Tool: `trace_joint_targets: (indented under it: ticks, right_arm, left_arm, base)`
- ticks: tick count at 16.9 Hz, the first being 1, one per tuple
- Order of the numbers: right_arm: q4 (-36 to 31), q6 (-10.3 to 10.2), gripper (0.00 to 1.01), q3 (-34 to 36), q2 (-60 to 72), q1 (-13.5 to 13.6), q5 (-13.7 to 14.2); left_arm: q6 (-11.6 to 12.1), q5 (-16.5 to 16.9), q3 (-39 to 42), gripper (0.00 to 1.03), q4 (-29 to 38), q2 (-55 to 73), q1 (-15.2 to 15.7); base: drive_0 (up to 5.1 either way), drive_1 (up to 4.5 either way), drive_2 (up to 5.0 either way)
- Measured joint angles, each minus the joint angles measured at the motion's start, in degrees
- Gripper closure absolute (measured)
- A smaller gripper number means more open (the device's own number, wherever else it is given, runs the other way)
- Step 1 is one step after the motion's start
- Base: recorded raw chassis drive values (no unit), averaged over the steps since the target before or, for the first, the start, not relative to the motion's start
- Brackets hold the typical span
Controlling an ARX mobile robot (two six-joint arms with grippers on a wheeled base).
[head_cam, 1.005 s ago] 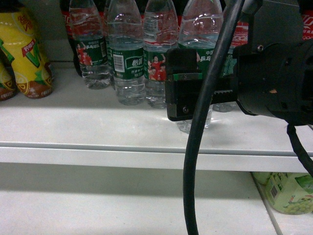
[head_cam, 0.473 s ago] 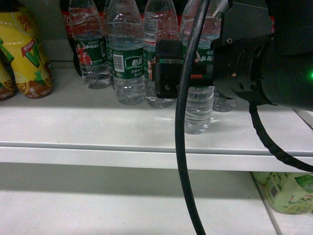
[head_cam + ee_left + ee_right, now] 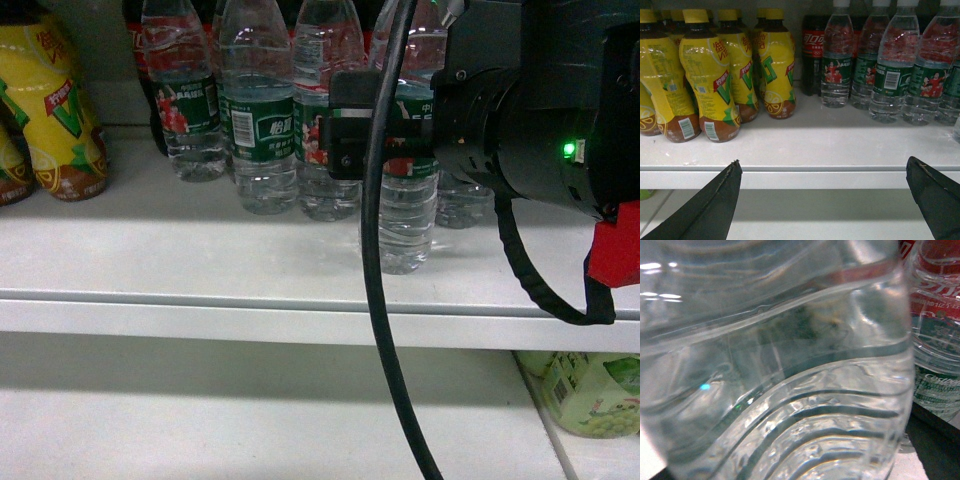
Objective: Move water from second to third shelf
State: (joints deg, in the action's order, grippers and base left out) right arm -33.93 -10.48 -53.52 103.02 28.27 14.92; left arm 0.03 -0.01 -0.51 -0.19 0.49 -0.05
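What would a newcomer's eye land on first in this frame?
The big black right gripper fills the head view's right side, its fingers around the frontmost water bottle near the shelf edge. To the left stand yellow juice bottles; the right wrist view is almost all ribbed clear plastic.

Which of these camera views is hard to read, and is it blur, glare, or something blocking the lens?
Right wrist view: the water bottle fills the frame, close and soft, with bright glints upper left. Head view: a black cable and the right arm block much of it; the shelf shows dull reflections. Left wrist view: sharp, evenly lit.
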Motion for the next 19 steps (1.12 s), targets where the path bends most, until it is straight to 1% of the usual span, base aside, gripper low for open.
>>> trace_joint_targets:
  ticks: [3, 4, 5, 6, 8, 11, 13, 15, 17, 19]
  right_arm:
    - [0.9, 0.0, 0.35, 0.0, 0.0, 1.2, -0.1]
    - [0.9, 0.0, 0.44, 0.3, -0.2, 1.4, -0.1]
    - [1.5, 0.0, 0.52, 0.9, -1.2, 1.7, -0.4]
    - [2.0, -0.2, 0.57, 2.1, -2.5, 2.0, -0.9]
    - [2.2, -0.3, 0.6, 5.3, -5.7, 2.9, -2.3]
    - [2.7, -0.5, 0.6, 12.0, -12.4, 2.6, -4.9]
    - [3.5, -0.5, 0.61, 16.6, -17.4, 1.1, -6.1]
    - [5.1, -0.5, 0.61, 21.9, -24.2, -1.2, -7.0]
    - [6.7, -0.4, 0.61, 26.8, -31.9, -3.3, -6.9]
    - [8.8, 0.3, 0.61, 31.8, -41.3, -4.4, -5.8]
  left_arm:
    - [0.0, 0.0, 0.0, 0.05, 0.0, 0.0, 0.0]
    - [0.0, 0.0, 0.0, 0.05, 0.0, 0.0, 0.0]
    - [0.0, 0.0, 0.0, 0.05, 0.0, 0.0, 0.0]
    - [0.0, 0.0, 0.0, 0.05, 0.0, 0.0, 0.0]
    - [0.0, 0.0, 0.0, 0.05, 0.0, 0.0, 0.0]
    - [0.0, 0.0, 0.0, 0.05, 0.0, 0.0, 0.0]
    - [0.0, 0.0, 0.0, 0.05, 0.0, 0.0, 0.0]
    - [0.0, 0.0, 0.0, 0.05, 0.0, 0.0, 0.0]
    - [0.0, 0.0, 0.0, 0.05, 0.0, 0.0, 0.0]
    - [0.0, 0.0, 0.0, 0.05, 0.0, 0.0, 0.0]
  base:
    - [0.0, 0.0, 0.0]
    - [0.0, 0.0, 0.0]
    - [0.0, 0.0, 0.0]
    - [0.0, 0.0, 0.0]
    - [0.0, 0.0, 0.0]
    - [0.0, 0.0, 0.0]
    - [0.0, 0.0, 0.0]
    - [0.0, 0.0, 0.0]
    - [0.0, 0.0, 0.0]
    - [0.0, 0.0, 0.0]
